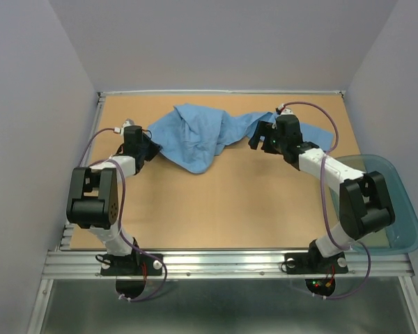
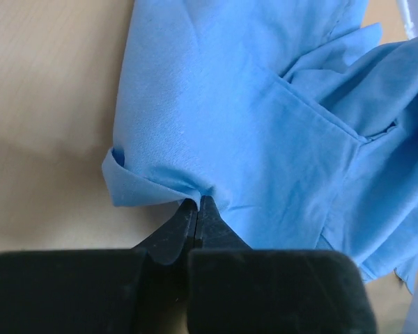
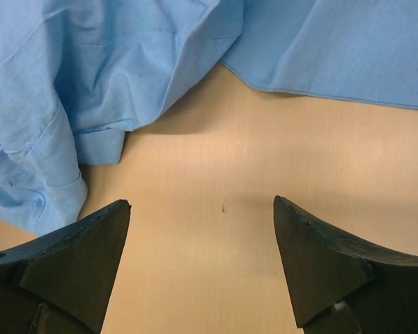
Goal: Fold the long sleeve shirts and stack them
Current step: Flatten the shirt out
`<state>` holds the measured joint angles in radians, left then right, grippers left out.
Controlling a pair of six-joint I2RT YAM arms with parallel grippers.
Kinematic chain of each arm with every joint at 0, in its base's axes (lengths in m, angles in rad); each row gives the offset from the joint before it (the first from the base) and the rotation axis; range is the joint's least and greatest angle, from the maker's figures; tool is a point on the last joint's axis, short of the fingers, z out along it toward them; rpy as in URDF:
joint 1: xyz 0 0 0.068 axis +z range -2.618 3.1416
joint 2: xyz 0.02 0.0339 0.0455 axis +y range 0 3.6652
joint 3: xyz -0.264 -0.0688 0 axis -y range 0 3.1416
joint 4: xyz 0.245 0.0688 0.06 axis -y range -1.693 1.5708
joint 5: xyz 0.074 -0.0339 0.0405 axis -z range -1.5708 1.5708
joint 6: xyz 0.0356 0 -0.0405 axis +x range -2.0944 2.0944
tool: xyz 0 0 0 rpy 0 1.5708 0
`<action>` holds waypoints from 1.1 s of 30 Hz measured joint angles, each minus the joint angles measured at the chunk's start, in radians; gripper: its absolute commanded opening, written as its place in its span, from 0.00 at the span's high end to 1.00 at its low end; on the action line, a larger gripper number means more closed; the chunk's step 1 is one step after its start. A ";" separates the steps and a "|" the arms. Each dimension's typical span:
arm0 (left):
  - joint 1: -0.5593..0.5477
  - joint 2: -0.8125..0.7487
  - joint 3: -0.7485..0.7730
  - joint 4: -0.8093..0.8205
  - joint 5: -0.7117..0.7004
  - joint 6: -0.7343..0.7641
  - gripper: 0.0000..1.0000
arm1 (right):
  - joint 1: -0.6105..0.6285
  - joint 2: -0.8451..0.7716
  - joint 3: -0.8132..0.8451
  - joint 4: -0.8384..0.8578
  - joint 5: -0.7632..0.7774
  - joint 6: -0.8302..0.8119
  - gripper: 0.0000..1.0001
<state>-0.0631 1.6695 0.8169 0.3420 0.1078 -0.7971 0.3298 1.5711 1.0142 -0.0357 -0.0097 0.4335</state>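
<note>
Shirt point(image 2: 251, 125), edge pinched in left hand point(image 2: 197, 204)

A tan bench point(image 1: 216, 209) fills the floor of an enclosure with pale grey walls point(image 1: 28, 104) on three sides. A translucent teal tub point(image 1: 406, 216) sits at the bench's near right corner. Ribbed metal rails point(image 1: 223, 263) run along the near edge.

Tan wood table point(image 1: 230, 202), metal rail point(image 1: 223, 263) along its near edge. Crumpled light blue shirt point(image 1: 198, 136) lies on the far half, bunched left of centre, trailing right. Translucent teal tub point(image 1: 397, 209) at the right near edge.
</note>
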 measured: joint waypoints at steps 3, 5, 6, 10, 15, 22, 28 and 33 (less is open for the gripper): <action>0.000 -0.040 0.020 -0.033 0.009 0.038 1.00 | 0.006 -0.018 -0.012 0.000 -0.018 0.015 0.11; 0.000 -0.122 0.038 -0.072 0.016 0.077 1.00 | 0.010 -0.040 -0.016 -0.001 -0.025 0.021 0.11; 0.000 -0.175 0.061 -0.102 0.020 0.094 1.00 | 0.012 -0.067 -0.016 -0.001 -0.031 0.027 0.11; -0.006 -0.328 0.168 -0.188 0.026 0.151 1.00 | 0.012 -0.138 -0.016 0.000 -0.040 0.034 0.12; -0.031 -0.531 0.337 -0.271 0.023 0.223 1.00 | 0.012 -0.233 -0.016 0.007 -0.068 0.037 0.12; -0.059 -0.636 0.435 -0.320 0.031 0.300 1.00 | 0.055 -0.269 -0.016 0.008 -0.183 -0.003 0.12; -0.137 -0.581 0.447 -0.369 0.025 0.349 1.00 | 0.192 -0.259 -0.017 0.010 -0.215 -0.060 0.12; -0.171 -0.592 0.438 -0.417 -0.012 0.356 1.00 | 0.316 -0.176 -0.035 0.033 -0.183 -0.072 0.17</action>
<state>-0.2344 1.0775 1.2545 -0.0750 0.0956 -0.4416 0.6456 1.3952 0.9791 -0.0029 -0.1928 0.3618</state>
